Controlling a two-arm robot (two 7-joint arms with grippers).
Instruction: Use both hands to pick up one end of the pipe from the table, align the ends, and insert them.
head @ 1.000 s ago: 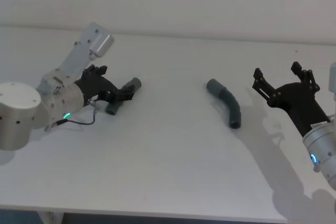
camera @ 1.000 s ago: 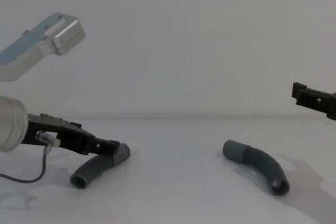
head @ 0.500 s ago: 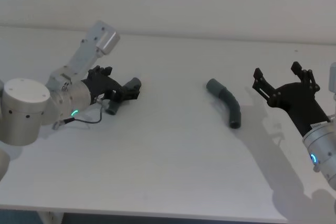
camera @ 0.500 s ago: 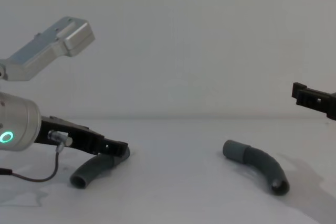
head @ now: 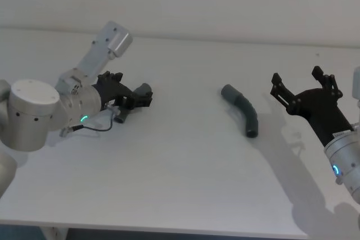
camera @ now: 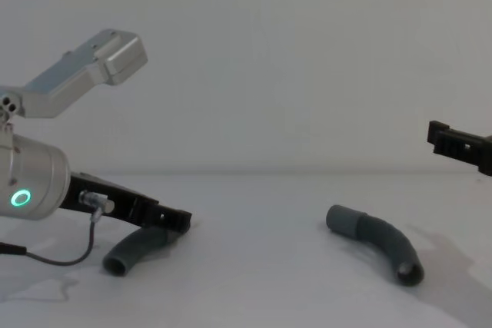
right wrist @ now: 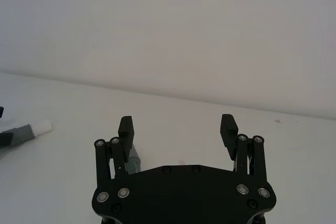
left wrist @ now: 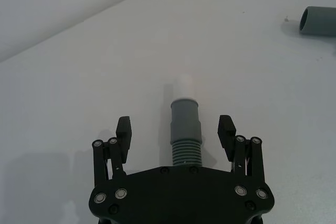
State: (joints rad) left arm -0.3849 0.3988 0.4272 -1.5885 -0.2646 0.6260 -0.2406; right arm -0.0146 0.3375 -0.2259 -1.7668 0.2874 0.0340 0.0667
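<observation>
Straddling ribbed grey pipe [left wrist: 185, 129], spread black left fingers [left wrist: 124, 129]

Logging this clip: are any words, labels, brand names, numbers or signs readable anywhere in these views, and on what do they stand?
None: there is no readable text.
The left pincer and right pincer, both open, show plain black with bare screws.
The left pipe piece, right pipe piece and table bear no lettering.
The green ring light on the left arm is a lamp, not a sign.
</observation>
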